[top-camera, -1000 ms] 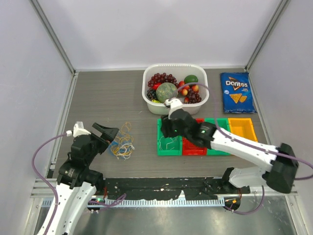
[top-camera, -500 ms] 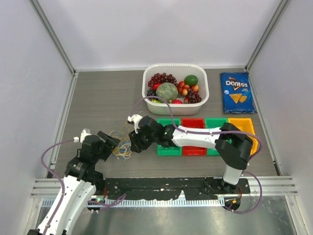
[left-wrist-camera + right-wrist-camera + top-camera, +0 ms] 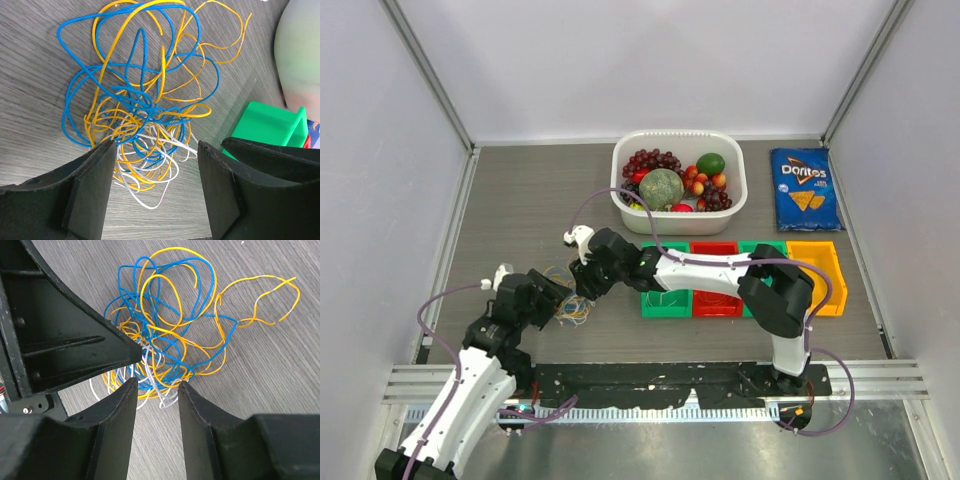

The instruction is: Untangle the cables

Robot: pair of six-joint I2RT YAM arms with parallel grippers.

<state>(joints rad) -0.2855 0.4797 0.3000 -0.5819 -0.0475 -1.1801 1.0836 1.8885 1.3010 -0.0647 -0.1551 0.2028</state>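
Left gripper (image 3: pixel 155 150) is released: jaws wide apart, straddling the near edge of the cables (image 3: pixel 142 107). White and yellow loops lie in the gap, nothing pinched. Right gripper (image 3: pixel 157 385) is also unclenched with a narrower gap, tips down at the clump's edge, a few white and blue strands between them, no clamp visible. The two grippers face each other across the clump, one on each side, close in. Cables are one tangled clump of string-thin wire. Blue and yellow-orange loops splay outward, white ones bunch low in the knot, and one yellow strand with a pale stretch trails off alone. The clump lies flat on the grey wood-grain table (image 3: pixel 520 200), just left of the green bin (image 3: pixel 665 290). White fruit tub (image 3: pixel 622 195) is well behind.
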